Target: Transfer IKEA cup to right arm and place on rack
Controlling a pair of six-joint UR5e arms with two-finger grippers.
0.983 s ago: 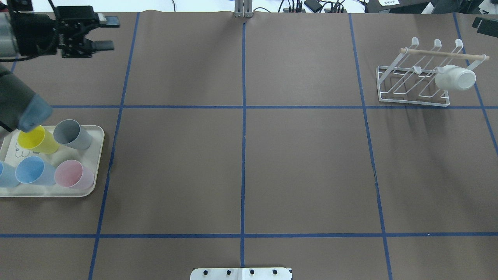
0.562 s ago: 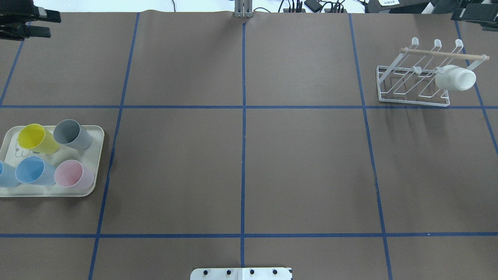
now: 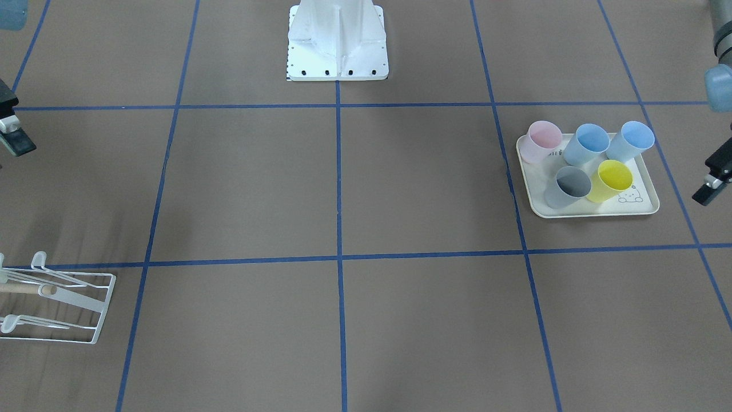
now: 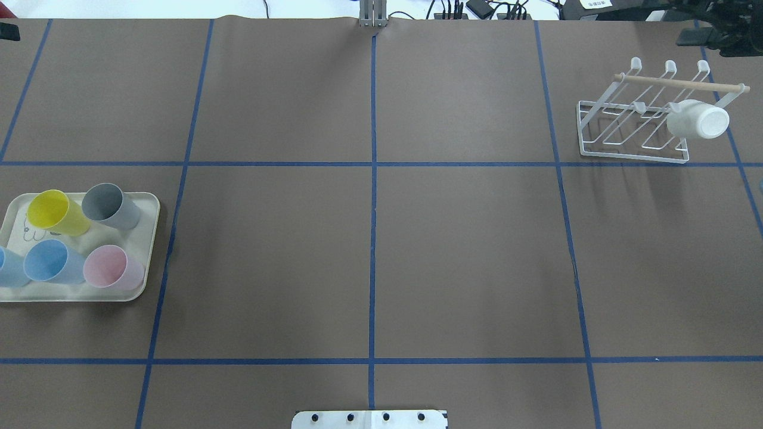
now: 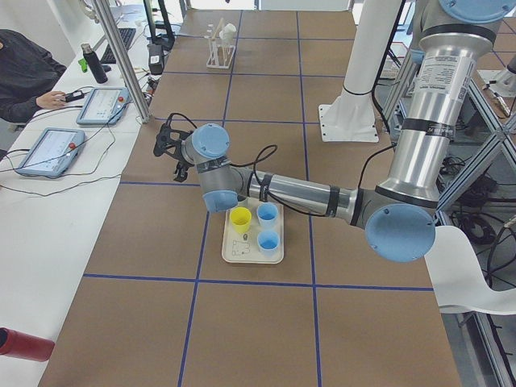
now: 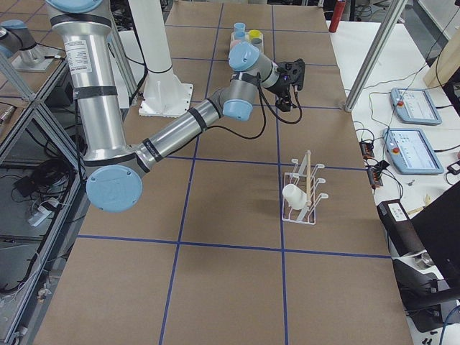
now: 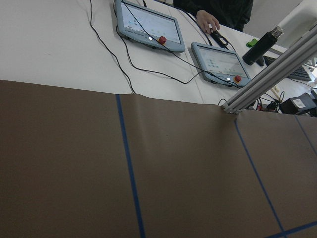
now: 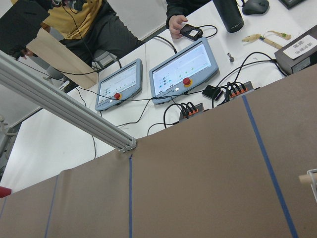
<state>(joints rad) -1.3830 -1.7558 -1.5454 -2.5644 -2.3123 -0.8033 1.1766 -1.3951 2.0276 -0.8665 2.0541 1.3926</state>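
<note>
**Cups on the tray, both arms out at the table's far edge**

The brown-papered table (image 4: 465, 250) is taped into blue squares. The left arm (image 5: 298, 193) and right arm (image 6: 180, 129) both reach to its far side, well away from anything they must handle.

The cream tray (image 4: 152, 205) lies on the robot's left and the white wire rack (image 4: 632, 157) on its right, well apart. A white cup (image 4: 697, 119) already hangs on the rack's end prong.

On the tray stand a yellow cup (image 4: 53, 211), a grey cup (image 4: 107, 205), a pink cup (image 4: 110, 267) and two blue cups (image 4: 50, 261), packed close.

The left gripper (image 3: 706, 191) and right gripper (image 3: 17, 143) are out at the frame edges. Both claws are apart, and no cup shows in them.

The crowding is probably the main hazard, since fingers closing round one cup could knock its neighbours over. A smooth, tapered cup may slip if one claw lets go before the other grips. The light rack may also shift or tip if a cup is pushed onto a prong off-line.
</note>
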